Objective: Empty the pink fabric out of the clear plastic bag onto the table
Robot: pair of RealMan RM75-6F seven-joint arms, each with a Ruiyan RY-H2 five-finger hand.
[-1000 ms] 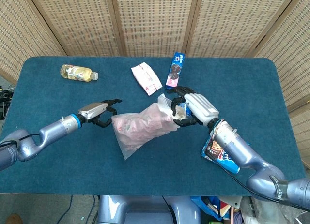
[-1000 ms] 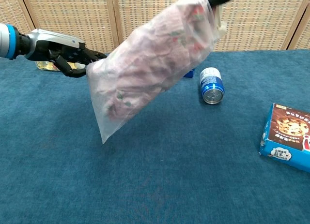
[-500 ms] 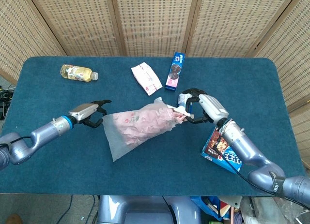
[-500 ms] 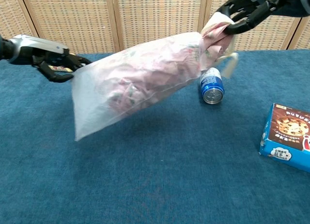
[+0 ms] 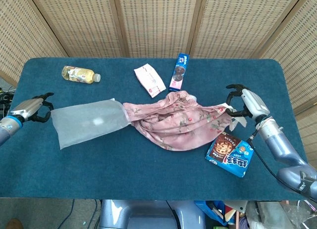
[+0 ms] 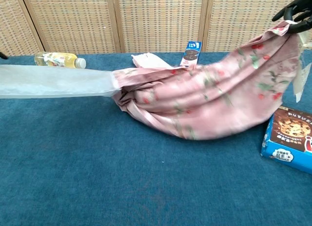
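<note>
The clear plastic bag (image 5: 86, 122) is stretched flat and looks nearly empty. My left hand (image 5: 30, 109) grips its closed end at the far left of the table. The pink flowered fabric (image 5: 173, 117) spreads from the bag's mouth to my right hand (image 5: 241, 103), which holds the fabric's right end. In the chest view the bag (image 6: 53, 81) runs level to the left edge. There the fabric (image 6: 209, 101) sags in a wide band and rises to my right hand (image 6: 297, 11) at the top right. Its left end meets the bag's mouth; whether any is still inside is unclear.
A drink bottle (image 5: 79, 74) lies at the back left. A white packet (image 5: 149, 79) and a blue biscuit pack (image 5: 179, 70) lie at the back middle. A blue cookie box (image 5: 229, 154) sits near the front right, just under the fabric's right end.
My hands have pulled far apart, left hand to the left edge, right hand to the right. The fabric has slid out of the bag and now hangs stretched between them.
</note>
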